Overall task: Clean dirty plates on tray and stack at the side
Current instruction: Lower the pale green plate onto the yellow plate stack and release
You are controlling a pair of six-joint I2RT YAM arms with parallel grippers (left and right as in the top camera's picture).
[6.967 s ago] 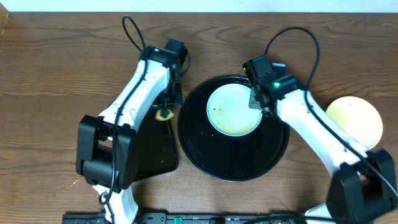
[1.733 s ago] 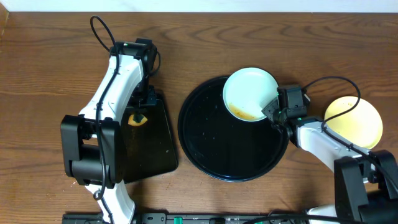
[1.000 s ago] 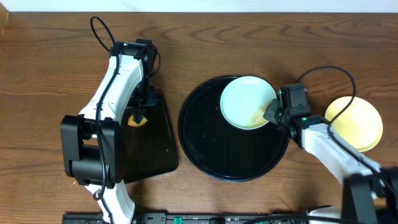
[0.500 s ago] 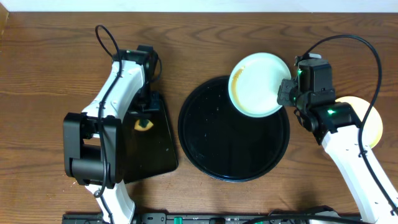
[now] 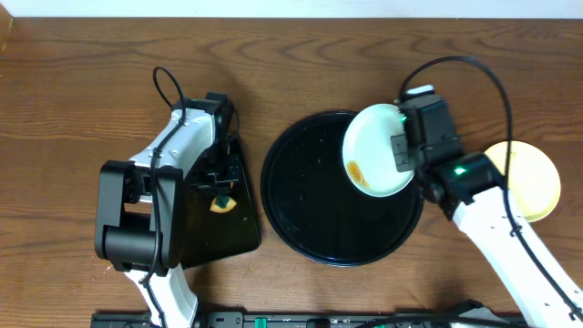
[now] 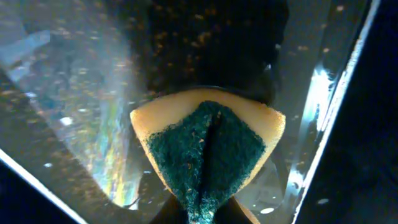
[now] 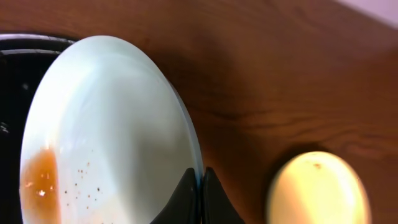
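Note:
My right gripper is shut on the rim of a pale blue plate, holding it tilted over the upper right part of the round black tray. A brown smear sits low on the plate's face. In the right wrist view the fingertips pinch the plate by its edge, above the tray. A pale yellow plate lies on the table to the right, and it also shows as the yellow plate in the right wrist view. My left gripper is shut on a green and yellow sponge.
A rectangular black tray lies left of the round one, and the sponge hangs just over it. Its glossy wet surface fills the left wrist view. Brown wooden table surrounds both trays.
The blue plate was lifted off the round tray and swung about at its upper right; it now faces left, more tilted. The left gripper slid the sponge toward the front over the rectangular tray.

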